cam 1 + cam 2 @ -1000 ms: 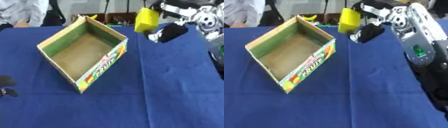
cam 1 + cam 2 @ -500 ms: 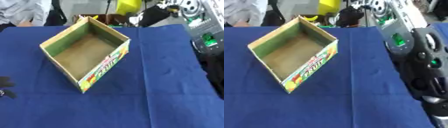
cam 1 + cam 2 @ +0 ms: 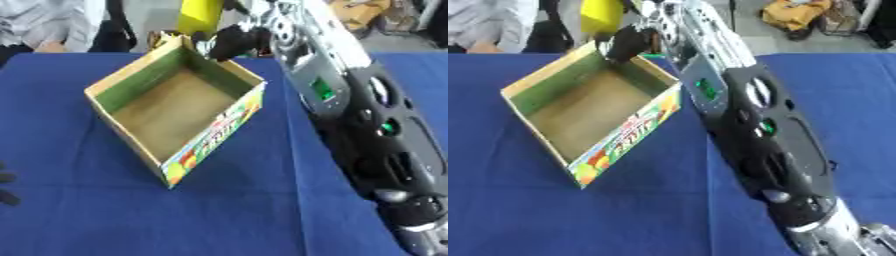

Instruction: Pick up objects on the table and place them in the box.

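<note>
Gripping yellow object (image 3: 199, 15), right hand (image 3: 229, 41) above box (image 3: 223, 125)

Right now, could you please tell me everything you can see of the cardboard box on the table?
The cardboard box is open-topped and empty, its brown floor bare. Its inner walls look green, and the outer wall facing the camera carries a colourful fruit print. It sits askew on the blue tablecloth, one corner towards the camera. The right hand holds a yellow object above its far corner; contact with the rim cannot be judged.
</note>
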### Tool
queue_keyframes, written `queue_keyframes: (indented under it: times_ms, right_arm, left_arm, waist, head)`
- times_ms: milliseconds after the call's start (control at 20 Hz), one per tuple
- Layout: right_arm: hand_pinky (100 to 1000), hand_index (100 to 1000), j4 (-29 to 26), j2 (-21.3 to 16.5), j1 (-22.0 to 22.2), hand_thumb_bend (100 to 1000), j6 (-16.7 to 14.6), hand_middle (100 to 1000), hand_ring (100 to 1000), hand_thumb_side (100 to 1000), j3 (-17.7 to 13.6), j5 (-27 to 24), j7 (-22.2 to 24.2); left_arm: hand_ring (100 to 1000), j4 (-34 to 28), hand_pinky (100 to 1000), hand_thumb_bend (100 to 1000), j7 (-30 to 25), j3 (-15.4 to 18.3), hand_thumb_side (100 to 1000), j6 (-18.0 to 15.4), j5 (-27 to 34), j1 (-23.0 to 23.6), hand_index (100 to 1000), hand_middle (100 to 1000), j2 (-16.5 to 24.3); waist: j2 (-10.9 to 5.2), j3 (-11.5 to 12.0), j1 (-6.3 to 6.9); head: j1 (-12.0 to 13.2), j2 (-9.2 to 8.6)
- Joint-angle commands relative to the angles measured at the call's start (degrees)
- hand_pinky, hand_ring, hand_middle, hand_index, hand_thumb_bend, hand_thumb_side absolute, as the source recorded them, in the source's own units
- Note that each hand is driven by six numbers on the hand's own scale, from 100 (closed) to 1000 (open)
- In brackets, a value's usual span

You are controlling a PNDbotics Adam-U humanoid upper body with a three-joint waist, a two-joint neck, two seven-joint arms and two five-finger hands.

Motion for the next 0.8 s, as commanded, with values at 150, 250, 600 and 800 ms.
queue_keyframes:
  times_ms: [150, 250, 600, 800]
  right_arm:
    - [741, 660, 4.54, 3.67, -0.51, 100, -0.89, 507, 775, 352, -0.10, 2.07, -3.40]
    - [740, 659, 5.75, 4.71, -0.14, 100, -1.03, 505, 774, 353, -0.05, 2.21, -4.25]
    - [744, 656, 9.48, 8.27, 1.59, 100, -1.19, 505, 774, 347, -0.57, 2.67, -4.50]
    - [749, 680, 12.10, 9.30, 2.11, 100, -1.73, 528, 785, 351, -0.70, 4.03, -4.29]
  left_arm:
    - [597, -1.14, 401, 100, -0.61, -0.39, 961, -0.09, 0.22, -0.83, 862, 606, 0.76]
    - [597, -1.14, 401, 100, -0.71, -0.42, 961, -0.08, 0.22, -0.92, 862, 606, 0.64]
    - [596, -1.14, 401, 100, -1.07, -0.60, 957, -0.02, 0.57, -1.28, 862, 606, 0.43]
    - [596, -1.14, 401, 100, -1.16, -0.60, 958, 0.10, 0.60, -1.38, 862, 606, 0.32]
  waist:
    - [-0.60, 0.74, 0.07]
    - [-0.36, 0.86, 0.07]
    - [0.10, 1.27, 0.00]
    - [0.22, 1.42, -0.14]
  head:
    - [-0.86, -1.34]
    - [-1.06, -1.39]
    - [-1.39, -1.31]
    - [-1.23, -1.48]
